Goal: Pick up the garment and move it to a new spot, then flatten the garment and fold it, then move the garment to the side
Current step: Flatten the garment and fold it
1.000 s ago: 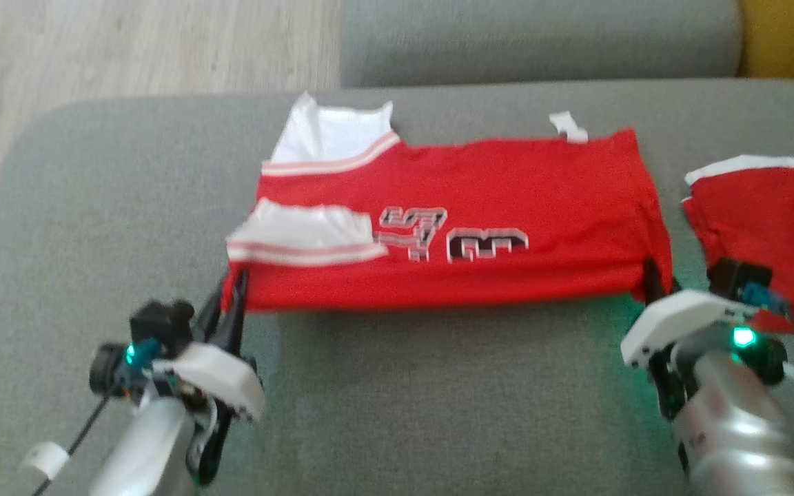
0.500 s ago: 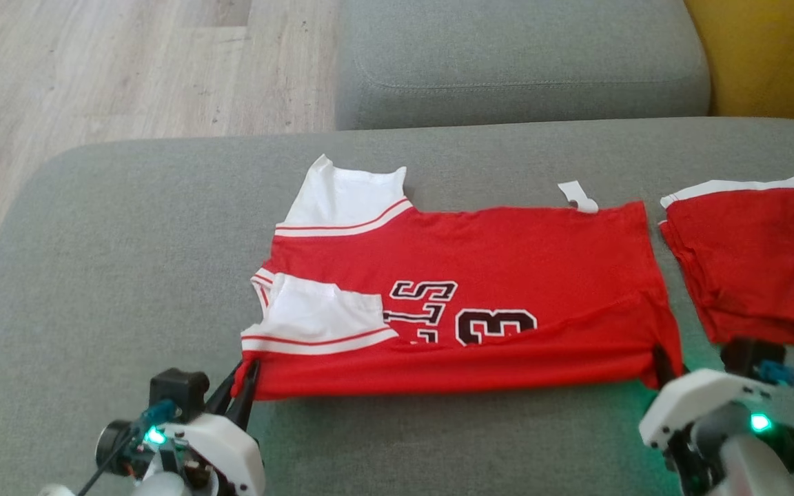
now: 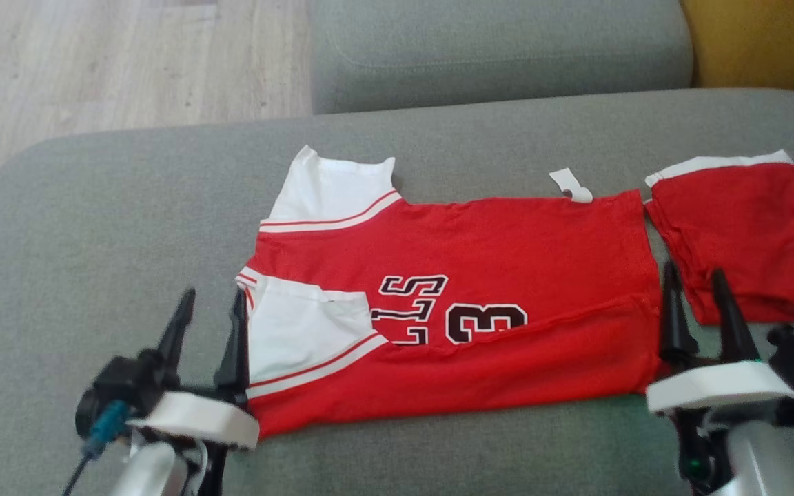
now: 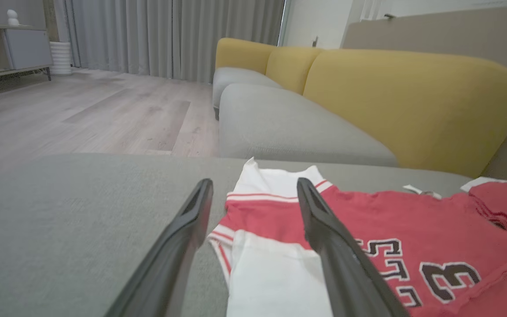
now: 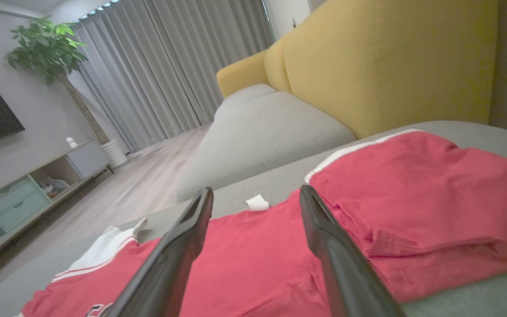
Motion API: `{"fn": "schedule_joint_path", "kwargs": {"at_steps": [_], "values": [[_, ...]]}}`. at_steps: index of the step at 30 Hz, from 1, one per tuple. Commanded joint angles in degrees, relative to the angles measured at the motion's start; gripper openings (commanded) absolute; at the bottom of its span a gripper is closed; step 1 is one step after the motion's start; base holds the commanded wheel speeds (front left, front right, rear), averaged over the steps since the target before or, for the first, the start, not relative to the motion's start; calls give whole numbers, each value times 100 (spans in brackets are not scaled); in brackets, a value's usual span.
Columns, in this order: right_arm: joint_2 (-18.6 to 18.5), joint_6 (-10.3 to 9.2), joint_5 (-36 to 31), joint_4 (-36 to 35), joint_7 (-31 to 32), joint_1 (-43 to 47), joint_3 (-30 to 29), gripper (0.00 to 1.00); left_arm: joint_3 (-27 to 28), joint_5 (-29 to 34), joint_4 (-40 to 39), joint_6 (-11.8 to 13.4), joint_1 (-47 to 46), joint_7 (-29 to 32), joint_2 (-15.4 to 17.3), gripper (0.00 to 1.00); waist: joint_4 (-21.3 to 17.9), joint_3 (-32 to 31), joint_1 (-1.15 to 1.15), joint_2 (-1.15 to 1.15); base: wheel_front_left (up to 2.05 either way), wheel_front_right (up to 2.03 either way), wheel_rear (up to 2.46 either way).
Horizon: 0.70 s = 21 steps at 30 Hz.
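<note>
Jersey (image 3: 507,248): long axis runs L-R, sleeves at robot's left, hem at right. L gripper (image 3: 212,297) & R gripper (image 3: 693,272) both spread wide, empty.

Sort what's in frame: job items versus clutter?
Job: red jersey, half-folded on the grey cushion; left gripper, open at its sleeve end; right gripper, open at its hem end.
Lying about: second red garment, folded, right of jersey; yellow sofa back; potted plant.

Bare cushion (image 3: 94,207) left of jersey (image 3: 493,241); folded shorts (image 3: 748,227) crowd right, prob. touching.
</note>
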Motion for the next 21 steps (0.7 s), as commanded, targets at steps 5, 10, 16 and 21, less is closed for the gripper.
{"fn": "schedule_joint_path", "kwargs": {"at_steps": [5, 10, 16, 21], "values": [[-38, -4, -94, -810, -311, -83, 628, 100, 832, 144, -992, -100, -359, -165, -227, 100, -74, 212, 0, 0, 0, 0, 0], [-38, -4, -120, -1322, -320, -47, 709, 100, 1333, 556, -1475, -424, -246, -168, -502, 100, -116, 423, 0, 0, 0, 0, 0], [-38, -4, -141, -1487, -321, -192, 772, 100, 1461, 848, -1211, -678, -770, -166, -335, 100, -208, 685, 0, 0, 0, 0, 0], [-38, -4, -71, -1562, -322, -407, 782, 100, 1100, 892, -550, -819, -1654, 541, 147, 100, -306, 974, 0, 0, 0, 0, 0]]}}
